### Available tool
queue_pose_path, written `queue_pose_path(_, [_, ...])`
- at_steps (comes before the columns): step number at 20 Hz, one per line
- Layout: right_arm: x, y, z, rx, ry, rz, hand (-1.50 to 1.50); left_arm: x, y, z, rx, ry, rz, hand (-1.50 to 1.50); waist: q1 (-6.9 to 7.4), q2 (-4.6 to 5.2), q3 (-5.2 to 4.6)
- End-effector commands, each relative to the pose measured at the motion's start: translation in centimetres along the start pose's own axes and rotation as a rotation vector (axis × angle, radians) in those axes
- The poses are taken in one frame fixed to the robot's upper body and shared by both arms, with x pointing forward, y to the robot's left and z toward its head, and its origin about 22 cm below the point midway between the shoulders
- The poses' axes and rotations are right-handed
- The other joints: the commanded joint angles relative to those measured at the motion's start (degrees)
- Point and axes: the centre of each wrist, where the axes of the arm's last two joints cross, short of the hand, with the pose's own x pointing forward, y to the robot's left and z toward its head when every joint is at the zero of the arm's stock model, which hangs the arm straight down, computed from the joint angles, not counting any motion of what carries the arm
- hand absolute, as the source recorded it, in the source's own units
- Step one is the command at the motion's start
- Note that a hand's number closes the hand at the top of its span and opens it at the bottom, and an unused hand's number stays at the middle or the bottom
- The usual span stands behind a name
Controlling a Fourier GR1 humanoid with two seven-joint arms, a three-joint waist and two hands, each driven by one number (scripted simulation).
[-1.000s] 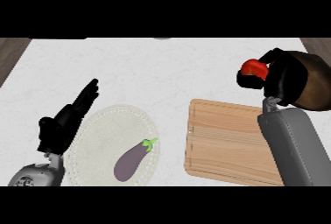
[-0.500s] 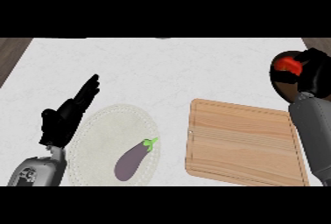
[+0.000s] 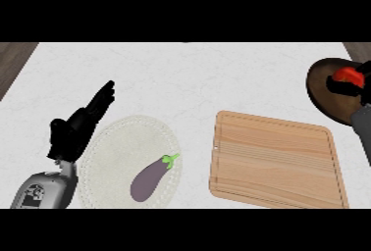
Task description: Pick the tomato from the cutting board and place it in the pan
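The red tomato [image 3: 350,74] is at the far right edge, above the dark round pan [image 3: 323,93]. My right hand [image 3: 343,87] is curled round it, and only the tomato's top shows past the black fingers. The hand is partly cut off by the view's edge. The wooden cutting board [image 3: 275,159] lies bare at the lower right. My left hand [image 3: 78,126] rests open at the left, fingers pointing up, beside the plate.
A pale round plate [image 3: 119,147] at the lower left holds a purple eggplant [image 3: 150,178]. The pan sits just beyond the board's far right corner. Dark wood shows past the counter's far corners.
My right hand has carried the tomato further right and away from the board, until it is over the pan. The left hand has stayed put.
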Motion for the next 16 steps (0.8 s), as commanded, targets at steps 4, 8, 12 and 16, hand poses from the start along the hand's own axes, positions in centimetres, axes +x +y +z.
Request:
queue_pose_path(4, [-3.0, 0.3, -0.1, -0.009, 0.002, -0.008, 1.50, -0.5, 1.0, -0.1, -0.003, -0.007, 0.018, 0.00, 0.29, 0.20, 0.03])
queue_pose_path(8, [-6.3, -0.9, -0.8, 0.200, 0.304, 0.061, -1.50, 0.6, -0.6, -0.5, -0.005, -0.024, 0.008, 0.00, 0.94, 0.81, 0.06])
queue_pose_path(12, [-5.9, -2.6, -2.7, 0.241, 0.264, -0.010, -1.50, 0.2, -1.4, -0.6, -0.016, -0.014, -0.001, 0.00, 1.89, 1.29, 0.29])
queue_pose_path(16, [-6.7, -2.2, -2.0, 0.192, 0.259, -0.119, -1.50, 0.2, -0.7, 0.3, -0.022, -0.033, 0.002, 0.00, 2.61, 1.28, 0.45])
